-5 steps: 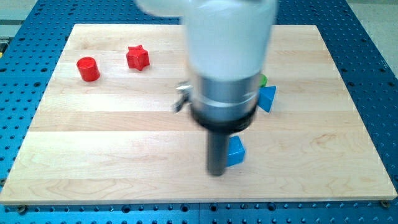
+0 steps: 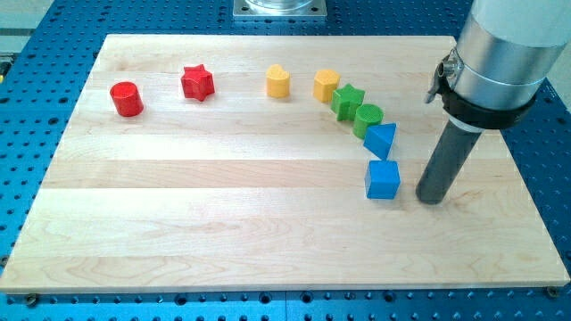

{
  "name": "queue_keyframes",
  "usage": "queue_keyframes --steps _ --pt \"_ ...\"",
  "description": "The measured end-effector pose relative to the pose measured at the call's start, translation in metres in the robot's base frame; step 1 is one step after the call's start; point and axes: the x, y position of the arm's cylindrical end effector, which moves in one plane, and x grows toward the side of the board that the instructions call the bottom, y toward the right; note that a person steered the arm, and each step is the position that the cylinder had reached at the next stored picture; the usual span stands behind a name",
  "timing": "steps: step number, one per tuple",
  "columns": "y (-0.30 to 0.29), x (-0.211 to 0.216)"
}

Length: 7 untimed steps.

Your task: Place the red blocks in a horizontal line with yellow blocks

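Observation:
A red cylinder (image 2: 127, 98) and a red star (image 2: 197, 82) sit at the board's upper left. Two yellow blocks (image 2: 278, 81) (image 2: 326, 85) lie to the right of the star, near the top middle, roughly level with it. My tip (image 2: 431, 200) rests on the board at the right, just right of a blue cube (image 2: 383, 179), with a small gap between them. It is far from the red and yellow blocks.
A green star (image 2: 347, 99), a green cylinder (image 2: 368, 117) and a blue triangular block (image 2: 381, 140) run in a curve from the right yellow block down to the blue cube. The wooden board (image 2: 223, 223) lies on a blue perforated table.
My arm has swung from the board's middle to the right, uncovering the yellow and green blocks. The blue cube now lies further right and a little higher.

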Motion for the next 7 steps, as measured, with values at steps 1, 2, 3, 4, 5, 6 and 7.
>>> queue_keyframes --steps 1,2,3,4,5,6,7 --pt "-0.019 0.013" --pt "0.024 0.011" --pt "0.106 -0.048" --pt "0.103 -0.137" --pt "0.041 -0.227" --pt "-0.057 -0.297" --pt "-0.187 -0.307"
